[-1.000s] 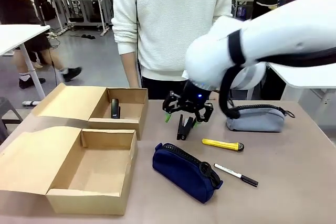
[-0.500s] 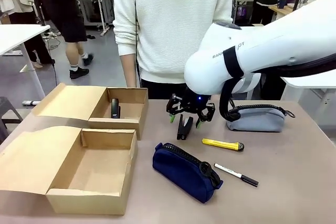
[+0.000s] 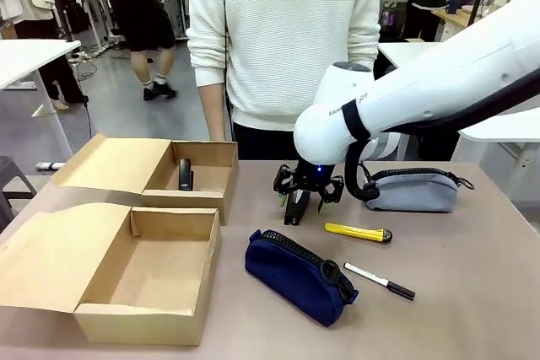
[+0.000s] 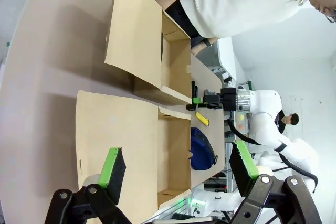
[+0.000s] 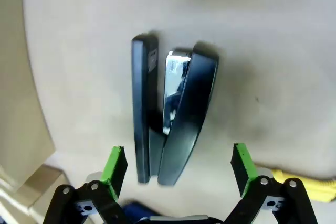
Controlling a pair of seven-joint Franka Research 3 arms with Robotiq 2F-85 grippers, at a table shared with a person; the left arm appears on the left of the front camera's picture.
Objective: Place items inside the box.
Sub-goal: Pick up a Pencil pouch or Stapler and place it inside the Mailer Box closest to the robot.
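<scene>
A black stapler stands on its side on the table, just right of the far box. My right gripper hangs open right above it, and in the right wrist view the stapler lies between the green fingertips, untouched. The box, empty with its curved lid folded out to the left, sits at the front left. A navy pouch, a yellow utility knife and a white marker lie to its right. My left gripper is open and empty, high up, off to the left of the box.
A smaller cardboard box behind the box holds another black stapler. A grey pouch lies at the back right. A person in a white sweater stands at the far edge of the table.
My right gripper has come down closer over the black stapler, still open. The arm's elbow has dropped lower. Nothing on the table has moved.
</scene>
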